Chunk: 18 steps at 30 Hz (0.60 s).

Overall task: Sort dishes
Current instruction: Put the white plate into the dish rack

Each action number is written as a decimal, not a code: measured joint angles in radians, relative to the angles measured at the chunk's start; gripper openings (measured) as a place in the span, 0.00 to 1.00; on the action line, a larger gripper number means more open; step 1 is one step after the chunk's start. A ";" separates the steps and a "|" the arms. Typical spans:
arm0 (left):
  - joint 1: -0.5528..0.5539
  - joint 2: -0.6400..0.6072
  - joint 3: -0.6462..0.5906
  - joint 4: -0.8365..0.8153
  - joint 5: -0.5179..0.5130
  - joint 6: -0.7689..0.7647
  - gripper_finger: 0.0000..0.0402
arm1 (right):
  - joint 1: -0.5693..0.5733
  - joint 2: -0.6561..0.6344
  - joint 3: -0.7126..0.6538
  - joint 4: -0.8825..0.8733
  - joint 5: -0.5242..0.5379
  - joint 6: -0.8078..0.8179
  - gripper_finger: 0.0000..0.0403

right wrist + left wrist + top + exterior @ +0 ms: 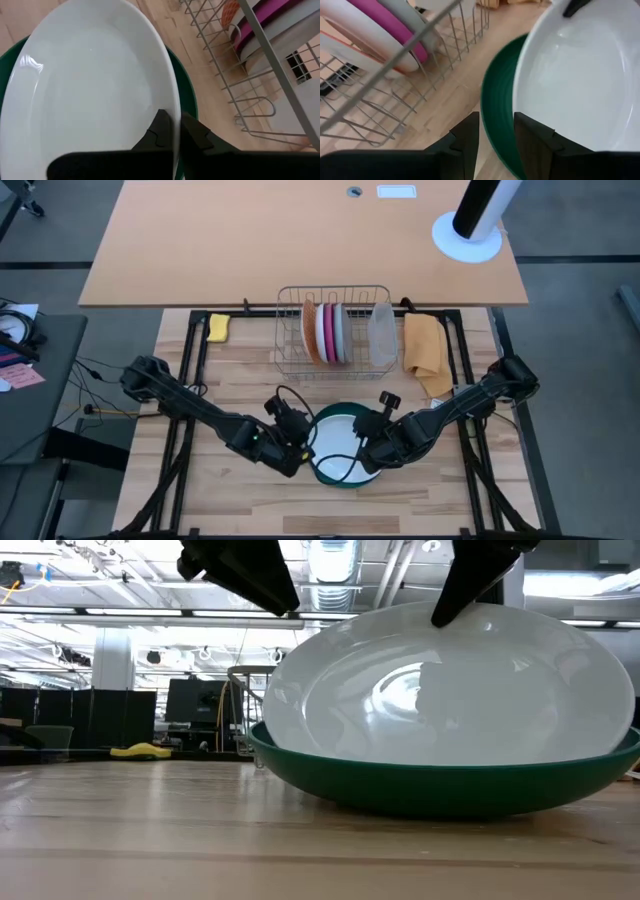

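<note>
Wooden table (240,500), white plate (90,90) rim between clenched right fingers (192,137); left fingers (467,137) released.

Both arms reached inward, low; the left gripper (297,450) stood parted, the right gripper (362,452) pinched closed.

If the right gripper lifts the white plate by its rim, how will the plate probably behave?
The white plate looks glossy, so it may slip in the right gripper, which pinches only its thin rim. It seems rigid and should not bend. Already tilted on the green plate, it could swing or tip.
</note>
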 joint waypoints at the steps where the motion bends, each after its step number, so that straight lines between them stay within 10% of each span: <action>1: 0.000 -0.005 0.000 0.003 -0.005 0.001 0.29 | 0.000 0.000 0.000 0.000 0.000 0.000 0.02; 18: 0.001 -0.163 0.000 -0.007 -0.033 0.073 0.29 | -0.014 0.000 0.161 -0.109 0.065 -0.113 0.02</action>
